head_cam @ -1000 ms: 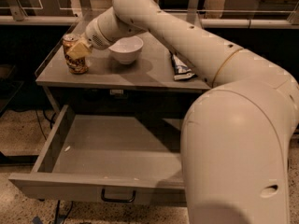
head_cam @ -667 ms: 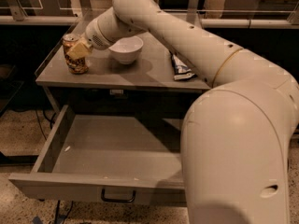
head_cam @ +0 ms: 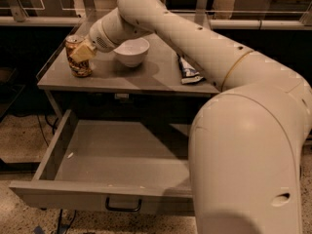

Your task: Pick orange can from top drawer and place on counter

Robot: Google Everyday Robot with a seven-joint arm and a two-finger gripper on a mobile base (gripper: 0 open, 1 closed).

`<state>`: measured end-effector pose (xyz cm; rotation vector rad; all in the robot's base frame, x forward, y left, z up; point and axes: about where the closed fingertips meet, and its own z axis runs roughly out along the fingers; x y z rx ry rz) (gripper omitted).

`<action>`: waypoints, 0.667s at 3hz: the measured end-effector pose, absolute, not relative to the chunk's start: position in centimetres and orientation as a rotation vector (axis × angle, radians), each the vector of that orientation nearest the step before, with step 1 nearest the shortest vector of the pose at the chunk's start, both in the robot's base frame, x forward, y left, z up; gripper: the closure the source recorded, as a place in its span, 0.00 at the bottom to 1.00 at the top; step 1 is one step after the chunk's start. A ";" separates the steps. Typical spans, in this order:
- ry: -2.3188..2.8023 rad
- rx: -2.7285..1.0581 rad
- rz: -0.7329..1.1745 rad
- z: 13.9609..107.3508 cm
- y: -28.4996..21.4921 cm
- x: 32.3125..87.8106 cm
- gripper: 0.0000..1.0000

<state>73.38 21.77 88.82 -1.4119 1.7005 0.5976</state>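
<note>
The orange can (head_cam: 79, 65) stands upright on the counter (head_cam: 141, 79) near its left end, silver top up. My gripper (head_cam: 82, 51) reaches in from the right and is opening around the can's upper half, one beige finger (head_cam: 83, 50) lying across its front. The top drawer (head_cam: 117, 162) is pulled wide open below the counter, its black handle (head_cam: 123, 206) at the front centre. Nothing but a small pale speck shows inside it.
A white bowl (head_cam: 131, 51) stands just right of the can, close behind my wrist. A flat dark packet (head_cam: 189, 72) lies at the counter's right. My large arm (head_cam: 243, 145) fills the right side and hides the drawer's right end. Low rails edge the counter.
</note>
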 end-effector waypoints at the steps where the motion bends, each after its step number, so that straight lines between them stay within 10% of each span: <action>1: 1.700 -1.412 0.598 88.8 21.8 73.4 0.15; 2: 1.701 -1.412 0.598 88.8 21.8 73.4 0.00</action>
